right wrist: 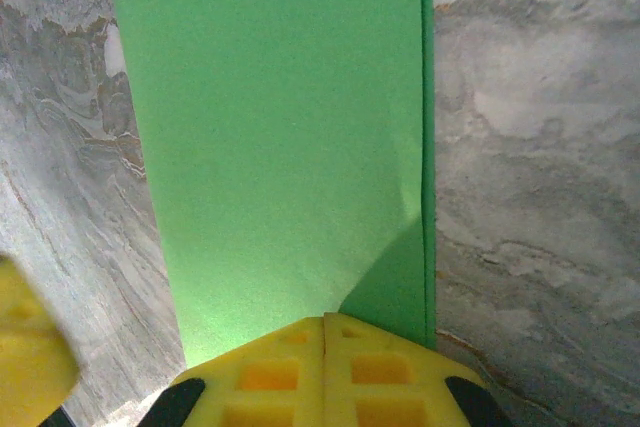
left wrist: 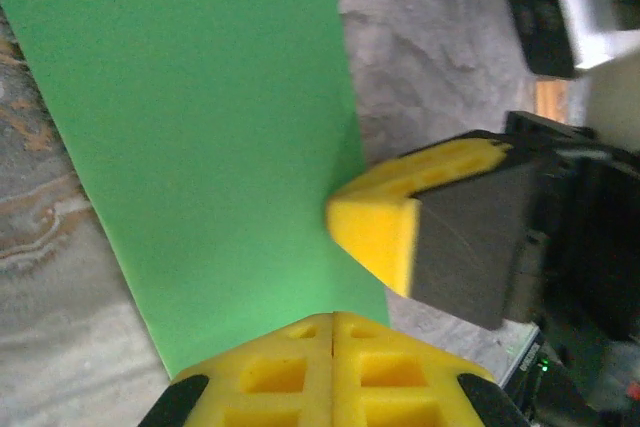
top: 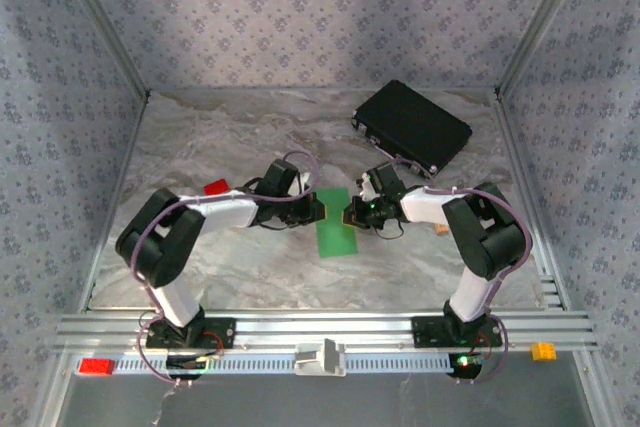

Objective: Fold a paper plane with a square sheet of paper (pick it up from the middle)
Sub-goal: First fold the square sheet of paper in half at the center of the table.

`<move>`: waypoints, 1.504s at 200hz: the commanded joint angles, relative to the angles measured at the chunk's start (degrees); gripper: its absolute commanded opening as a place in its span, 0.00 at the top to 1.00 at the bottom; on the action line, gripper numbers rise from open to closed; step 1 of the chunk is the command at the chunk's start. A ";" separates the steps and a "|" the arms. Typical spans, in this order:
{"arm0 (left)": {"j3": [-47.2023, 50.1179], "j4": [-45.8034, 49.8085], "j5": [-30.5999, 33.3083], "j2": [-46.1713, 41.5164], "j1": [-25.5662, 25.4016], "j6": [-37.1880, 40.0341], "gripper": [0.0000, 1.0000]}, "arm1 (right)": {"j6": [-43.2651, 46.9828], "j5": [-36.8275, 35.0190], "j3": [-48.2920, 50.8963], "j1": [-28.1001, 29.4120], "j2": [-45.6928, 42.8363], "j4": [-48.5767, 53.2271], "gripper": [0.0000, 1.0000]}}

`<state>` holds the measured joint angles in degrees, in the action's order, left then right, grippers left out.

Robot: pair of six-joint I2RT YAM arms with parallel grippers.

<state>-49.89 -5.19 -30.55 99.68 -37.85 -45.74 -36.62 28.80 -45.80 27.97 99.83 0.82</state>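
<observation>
**Top external view: left gripper and right gripper closed at the thin bright green sheet of paper**

Seen from above, the sheet lies as a narrow rectangle at the middle of the grey marble-patterned table, its long sides running near to far; the left gripper meets its left edge and the right gripper its right edge, both toward the far end. This view also takes in a black rectangular case at the far right, any label on it too small to read; a small red block sits left of the sheet, just behind the left arm.

Left wrist view brings its own yellow fingers close, pressed together with the seam between them shut, tips at the sheet's edge; whether they bear on the paper cannot be told; the right gripper's yellow tip sits at the opposite edge.

Right wrist view has its fingers likewise pressed together over the sheet; it picks out a thin darker green strip along one long edge, a lower layer peeking past the upper one; the overhead view does not resolve this.
</observation>
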 commanded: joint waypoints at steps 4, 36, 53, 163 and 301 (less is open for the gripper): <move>-1.27 -0.86 -2.96 3.65 -0.03 -0.47 0.94 | 0.15 -6.96 2.27 0.07 2.30 9.53 1.00; -0.08 -0.13 -1.01 6.39 0.31 -0.25 0.94 | 0.17 -6.83 2.28 0.12 2.47 9.54 1.00; -0.11 0.32 -1.16 6.44 0.56 -0.41 0.94 | 1.78 -6.65 2.05 0.03 2.52 9.69 1.00; -14.89 6.76 -4.06 11.61 4.69 2.07 0.92 | 3.31 -5.86 0.48 -0.20 2.30 10.70 1.00; -16.88 6.77 -4.22 14.06 6.20 2.55 0.91 | 3.57 -5.79 0.27 -0.23 1.69 11.10 1.00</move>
<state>-64.05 -1.15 -34.30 114.96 -32.51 -44.56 -34.59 28.42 -47.05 28.01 99.83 3.44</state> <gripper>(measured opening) 0.090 0.052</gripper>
